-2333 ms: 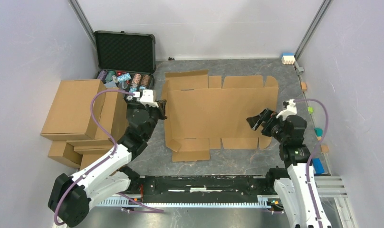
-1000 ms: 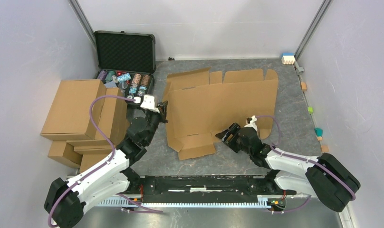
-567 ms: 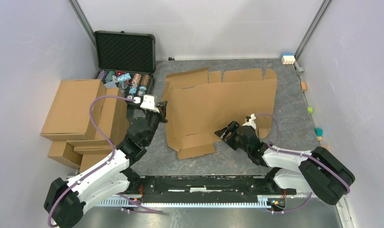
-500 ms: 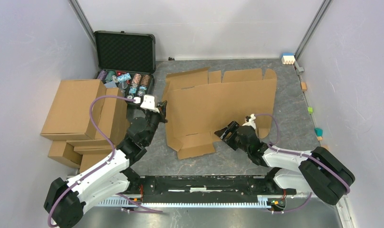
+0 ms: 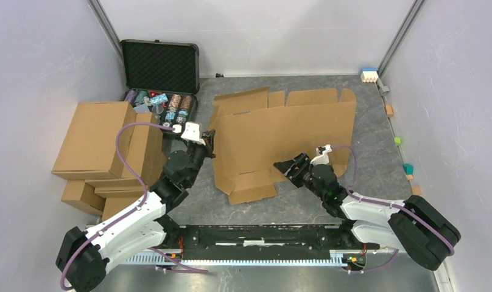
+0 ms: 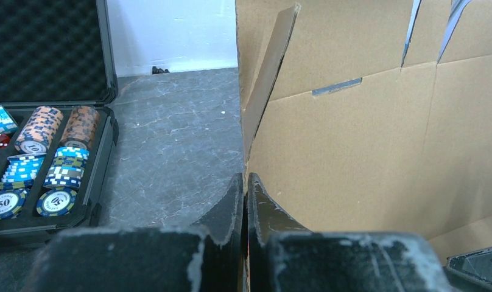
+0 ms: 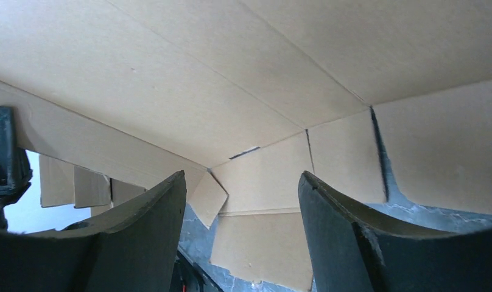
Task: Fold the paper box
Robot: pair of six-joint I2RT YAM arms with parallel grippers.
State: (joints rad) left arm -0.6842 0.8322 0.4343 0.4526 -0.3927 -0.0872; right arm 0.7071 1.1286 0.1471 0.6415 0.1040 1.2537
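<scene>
The paper box [image 5: 280,131] is a large brown die-cut cardboard sheet in the middle of the table. Its main panel is tilted up off the table, and a near-left flap [image 5: 251,186] lies flat. My left gripper [image 5: 208,140] is shut on the sheet's left edge; in the left wrist view the thin cardboard edge [image 6: 262,97] runs down between the closed fingers of the left gripper [image 6: 244,178]. My right gripper [image 5: 286,165] is open at the sheet's near edge. In the right wrist view the right gripper [image 7: 242,179] is spread above the sheet's near edge, holding nothing.
An open black foam-lined case [image 5: 160,64] with poker chips [image 6: 42,152] stands at the back left. A pile of brown cartons [image 5: 100,143] fills the left side. Small coloured blocks [image 5: 408,168] lie along the right edge, and a white and blue block [image 5: 369,75] sits at the back right.
The right arm swung from the sheet's right side to its near edge, and the main panel tilted up. Over the last second the right gripper shifted slightly. The left gripper kept its hold.
</scene>
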